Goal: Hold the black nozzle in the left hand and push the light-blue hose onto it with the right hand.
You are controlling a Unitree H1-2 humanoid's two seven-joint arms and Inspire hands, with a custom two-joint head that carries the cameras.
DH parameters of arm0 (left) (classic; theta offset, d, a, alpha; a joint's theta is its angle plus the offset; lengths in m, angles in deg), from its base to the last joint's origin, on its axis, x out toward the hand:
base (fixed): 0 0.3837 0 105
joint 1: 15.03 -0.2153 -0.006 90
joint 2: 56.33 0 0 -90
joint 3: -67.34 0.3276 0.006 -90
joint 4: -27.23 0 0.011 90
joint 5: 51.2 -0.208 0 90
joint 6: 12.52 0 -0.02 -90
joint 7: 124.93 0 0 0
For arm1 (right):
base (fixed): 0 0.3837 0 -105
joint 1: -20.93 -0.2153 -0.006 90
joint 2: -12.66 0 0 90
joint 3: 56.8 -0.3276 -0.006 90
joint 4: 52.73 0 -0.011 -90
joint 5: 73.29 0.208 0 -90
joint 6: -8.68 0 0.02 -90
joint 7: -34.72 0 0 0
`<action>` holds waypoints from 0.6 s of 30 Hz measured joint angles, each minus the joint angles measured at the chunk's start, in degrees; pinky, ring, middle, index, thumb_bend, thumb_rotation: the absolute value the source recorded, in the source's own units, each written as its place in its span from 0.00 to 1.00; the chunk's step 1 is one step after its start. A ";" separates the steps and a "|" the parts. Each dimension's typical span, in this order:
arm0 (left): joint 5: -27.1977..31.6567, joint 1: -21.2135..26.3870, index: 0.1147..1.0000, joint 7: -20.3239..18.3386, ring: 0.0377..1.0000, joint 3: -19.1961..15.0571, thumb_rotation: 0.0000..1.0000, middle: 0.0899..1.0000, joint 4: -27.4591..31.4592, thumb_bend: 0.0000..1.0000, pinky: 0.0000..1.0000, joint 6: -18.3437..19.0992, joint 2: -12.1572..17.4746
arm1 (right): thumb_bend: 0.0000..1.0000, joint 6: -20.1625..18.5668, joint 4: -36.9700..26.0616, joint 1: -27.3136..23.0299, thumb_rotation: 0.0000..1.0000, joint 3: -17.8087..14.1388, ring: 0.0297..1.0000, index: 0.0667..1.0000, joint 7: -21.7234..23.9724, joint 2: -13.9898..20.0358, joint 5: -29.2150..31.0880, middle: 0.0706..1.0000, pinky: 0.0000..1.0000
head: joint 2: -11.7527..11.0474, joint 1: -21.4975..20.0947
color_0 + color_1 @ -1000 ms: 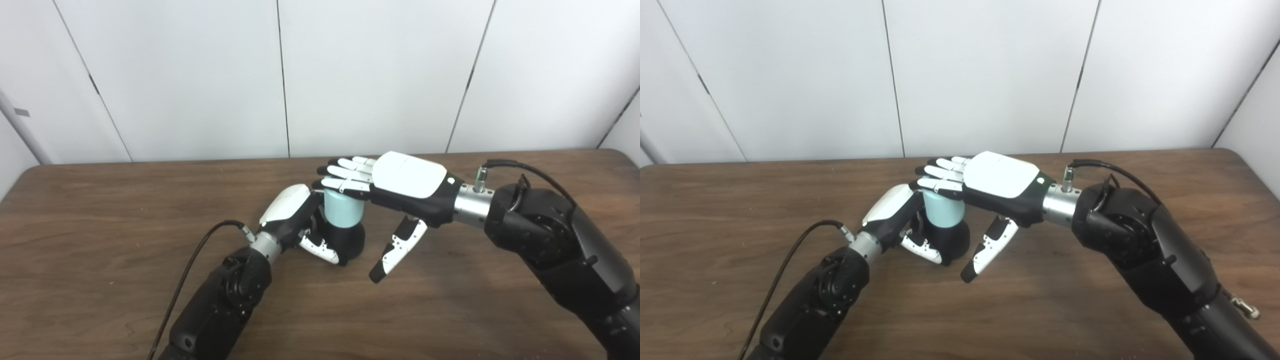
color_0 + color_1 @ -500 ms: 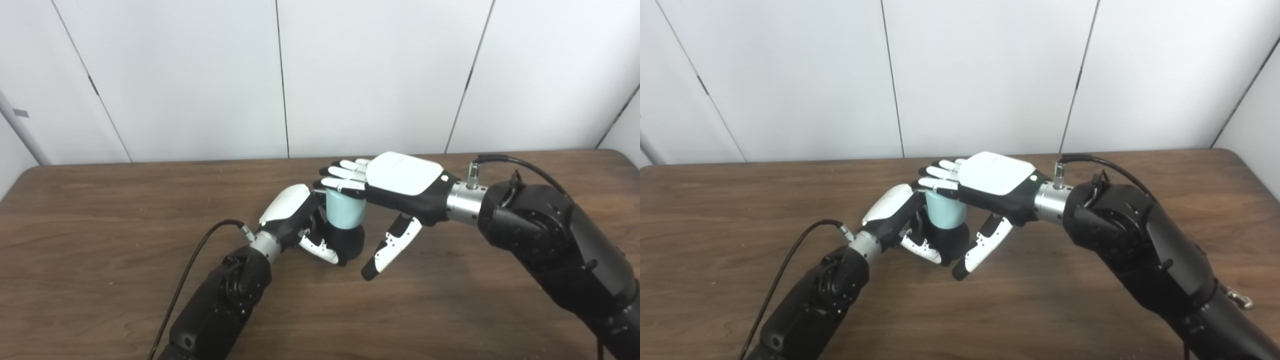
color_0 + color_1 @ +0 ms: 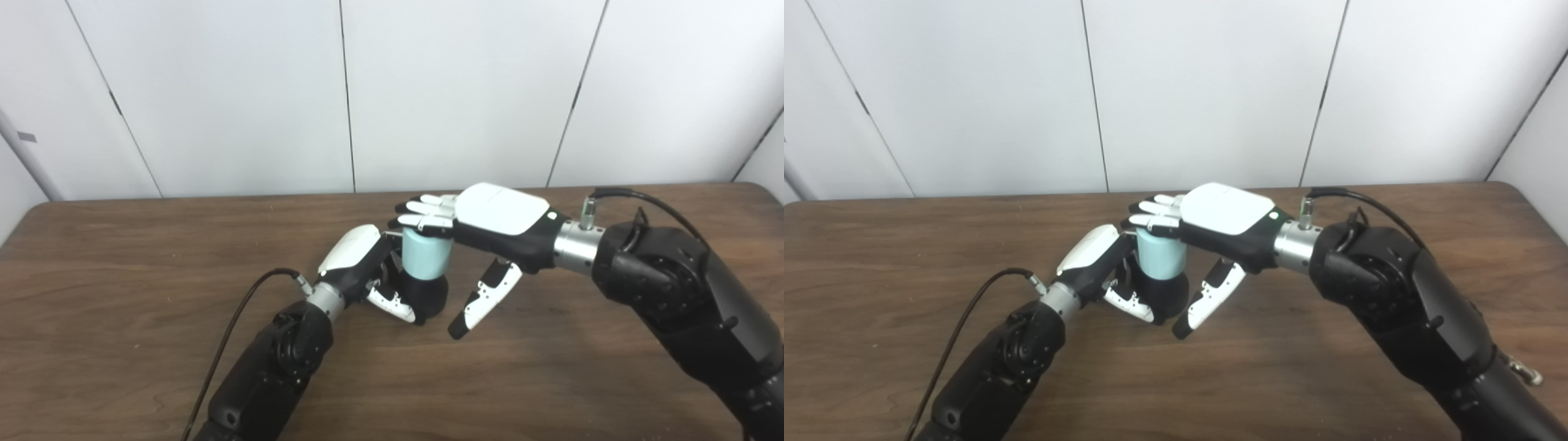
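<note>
The black nozzle [image 3: 430,295] stands on the table with my left hand [image 3: 355,257] shut around its base from the left. The light-blue hose [image 3: 426,260], a short upright cylinder, sits on top of the nozzle. My right hand [image 3: 497,213] lies flat, palm down, with its fingers [image 3: 422,215] stretched out over the hose's top end. Its thumb [image 3: 484,299] hangs down to the right of the nozzle, apart from it. The joint between hose and nozzle is in plain view.
The brown wooden table [image 3: 122,257] runs to a white panelled wall behind. A black cable [image 3: 245,306] loops out from my left wrist, and another [image 3: 637,199] arches over my right wrist.
My right forearm swung a little left and then back right. The right hand's fingers now sit slightly further right over the hose top. The left hand and nozzle have stayed put.
</note>
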 measured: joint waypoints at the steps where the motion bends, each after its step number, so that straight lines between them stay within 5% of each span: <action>1: 0.02 0.02 0.44 0.16 0.37 -0.08 0.00 0.40 -0.26 0.52 0.30 -0.11 0.00 | 0.66 0.72 0.17 0.60 0.37 -0.90 0.90 0.93 -1.73 -0.74 -0.23 0.97 0.78 | 0.00 0.00; 5: 0.06 0.16 0.42 0.57 0.37 -0.38 0.00 0.42 -0.82 0.53 0.31 -0.20 0.01 | 0.68 0.19 0.72 2.61 0.25 -4.01 0.91 0.96 -7.60 -5.30 -3.24 0.97 0.76 | -0.35 -0.09; 8: 0.06 0.25 0.44 0.58 0.37 -0.45 0.00 0.38 -0.86 0.52 0.30 -0.15 0.01 | 0.70 -3.15 0.72 2.88 0.21 -5.46 0.92 0.99 -7.89 -7.05 -4.41 0.98 0.77 | -0.35 -0.09; 14: 0.06 0.31 0.42 0.56 0.36 -0.46 0.00 0.42 -0.86 0.53 0.30 -0.04 0.01 | 0.79 -7.56 0.69 3.70 0.22 -8.14 0.92 1.00 -8.59 -7.55 -4.82 0.99 0.75 | -0.27 -0.09; 18: 0.06 0.31 0.46 0.55 0.38 -0.51 0.00 0.36 -0.86 0.52 0.31 0.01 0.10 | 0.81 -8.33 0.68 4.78 0.20 -9.20 0.91 1.00 -9.78 -8.14 -4.38 1.00 0.71 | -0.27 -0.09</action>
